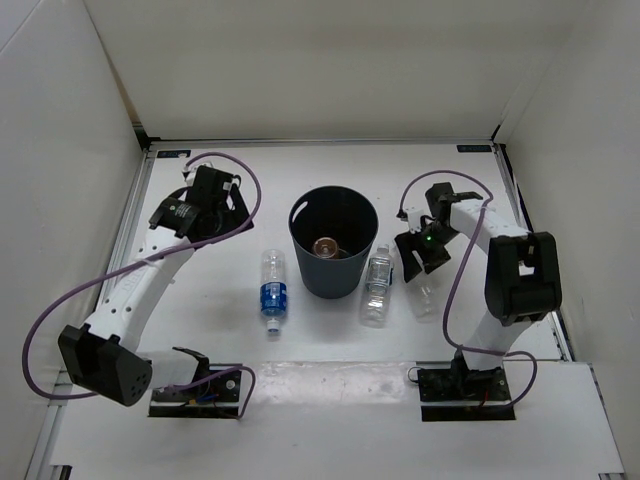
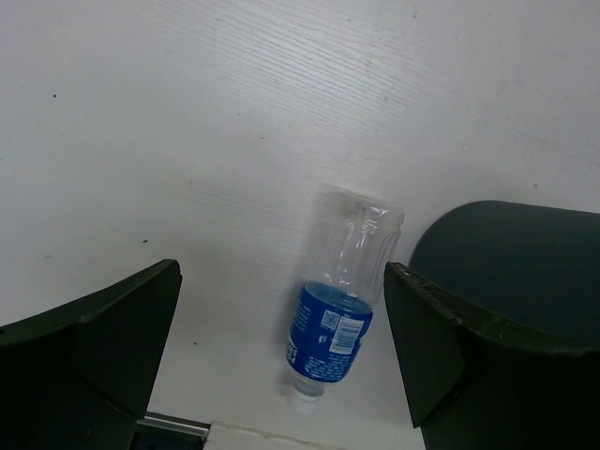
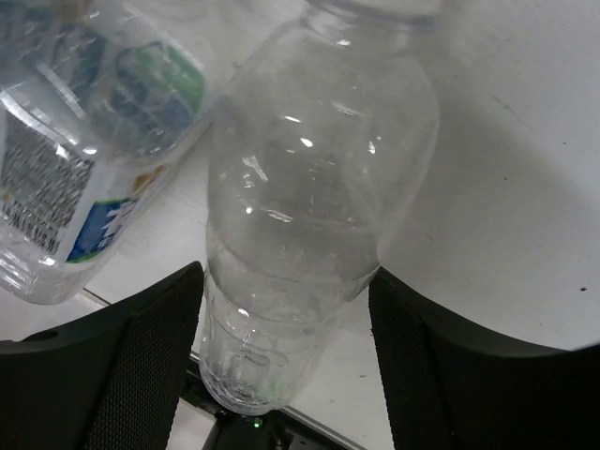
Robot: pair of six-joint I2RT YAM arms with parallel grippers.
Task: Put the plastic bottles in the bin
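White, faintly grained tabletop (image 1: 330, 170) runs under both arms, with plain white walls around it. Your left gripper (image 2: 281, 277) is spread wide and holds nothing. Ahead of its tips, nearer the right finger, the blue-label bottle (image 2: 336, 309) lies on its side, clear and ribbed above the label, with its cap end nearest the wrist. Just past that right finger stands the bin (image 2: 506, 253), round, dark grey-blue smooth plastic with tapered sides. In the top view the short orange bottle (image 1: 326, 245) lies inside it.

The labelled clear bottle (image 1: 377, 285) lies just beside the bin, ahead and to the left of your right gripper (image 3: 286, 274). The plain clear bottle (image 3: 309, 216), thin and glossy, lies between that gripper's black mesh-textured fingers (image 3: 141, 356). They sit close against its sides, but you cannot tell whether they squeeze it.
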